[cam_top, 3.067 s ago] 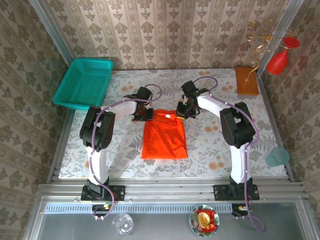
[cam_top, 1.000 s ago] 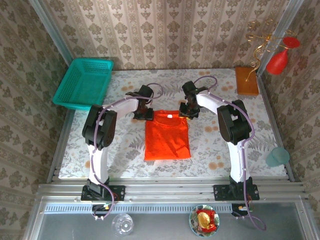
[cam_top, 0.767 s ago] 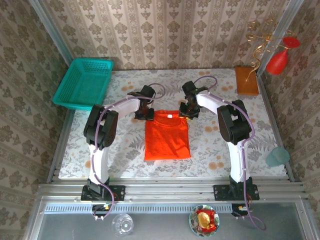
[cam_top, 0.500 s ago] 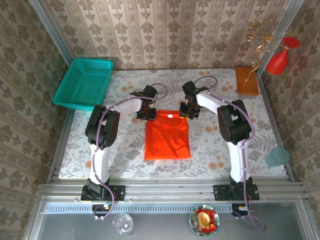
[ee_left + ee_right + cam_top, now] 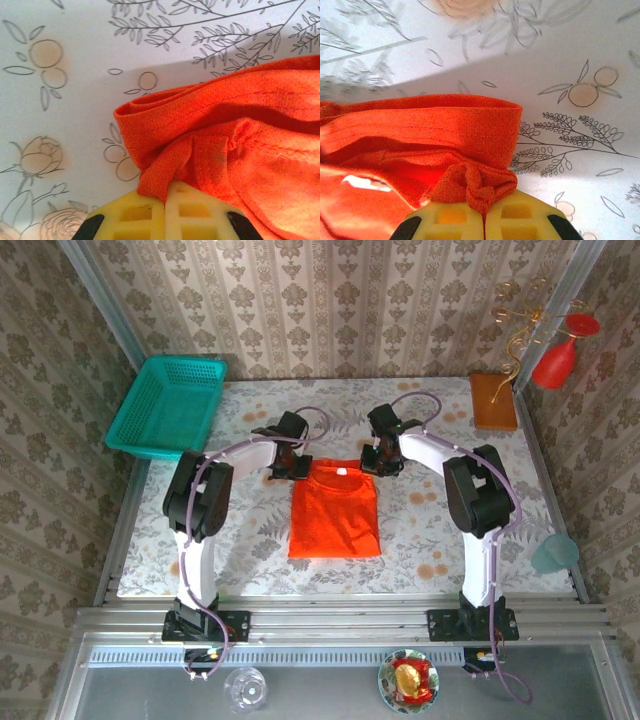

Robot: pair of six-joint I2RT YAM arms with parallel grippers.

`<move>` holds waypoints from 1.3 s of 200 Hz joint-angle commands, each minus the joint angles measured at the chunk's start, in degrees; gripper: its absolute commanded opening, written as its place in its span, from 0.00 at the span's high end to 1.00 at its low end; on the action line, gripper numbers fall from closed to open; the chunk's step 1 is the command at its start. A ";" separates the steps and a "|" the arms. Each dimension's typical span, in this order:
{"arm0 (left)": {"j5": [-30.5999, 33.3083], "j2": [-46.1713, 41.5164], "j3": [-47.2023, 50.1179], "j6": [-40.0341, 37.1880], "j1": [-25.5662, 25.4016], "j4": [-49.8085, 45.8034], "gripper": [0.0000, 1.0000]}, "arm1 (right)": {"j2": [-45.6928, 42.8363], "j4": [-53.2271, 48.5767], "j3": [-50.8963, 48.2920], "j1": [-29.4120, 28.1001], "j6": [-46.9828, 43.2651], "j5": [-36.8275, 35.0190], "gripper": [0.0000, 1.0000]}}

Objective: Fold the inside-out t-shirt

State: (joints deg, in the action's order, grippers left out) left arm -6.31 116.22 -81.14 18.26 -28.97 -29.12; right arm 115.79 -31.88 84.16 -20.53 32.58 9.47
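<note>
**Both pincers clenched on the shirt's far corners**

Your t-shirt (image 5: 335, 512) lies flat on the flowered counter (image 5: 440, 530), to the right of the teal basket (image 5: 168, 406) and toward the counter's near edge from it. From above it is a bright orange-red rectangle, folded narrow, with a straight near edge and a small pale patch at the middle of the far edge.

Your left pincer (image 5: 165, 200) is clenched on the far corner closest to the basket. Cloth bunches into a puckered fold between the yellow fingertips (image 5: 150, 212), and a rolled edge curls up off the counter beside it.

Your right pincer (image 5: 483, 207) grasps the far corner on the side away from the basket. A crumpled knot of fabric is pinched at its tips, and a thick folded band runs behind it. Close up, the weave is a fine mesh and a stitched seam shows.
</note>
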 commanded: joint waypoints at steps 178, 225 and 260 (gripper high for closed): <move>-15.49 -32.01 23.76 -6.61 7.27 31.44 1.00 | -22.08 13.35 -5.85 -1.68 -7.46 2.74 1.00; -9.86 -47.42 41.36 -2.36 -0.12 29.56 1.00 | -31.94 11.22 -21.99 -11.22 -0.17 -2.04 1.00; -5.62 -51.71 44.73 0.57 -0.91 25.95 1.00 | -33.22 13.10 -26.59 -13.35 4.60 -1.76 1.00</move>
State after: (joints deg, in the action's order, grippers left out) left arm -16.16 65.93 -37.36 15.62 -29.95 -2.07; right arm 83.29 -20.84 59.22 -33.39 32.47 9.67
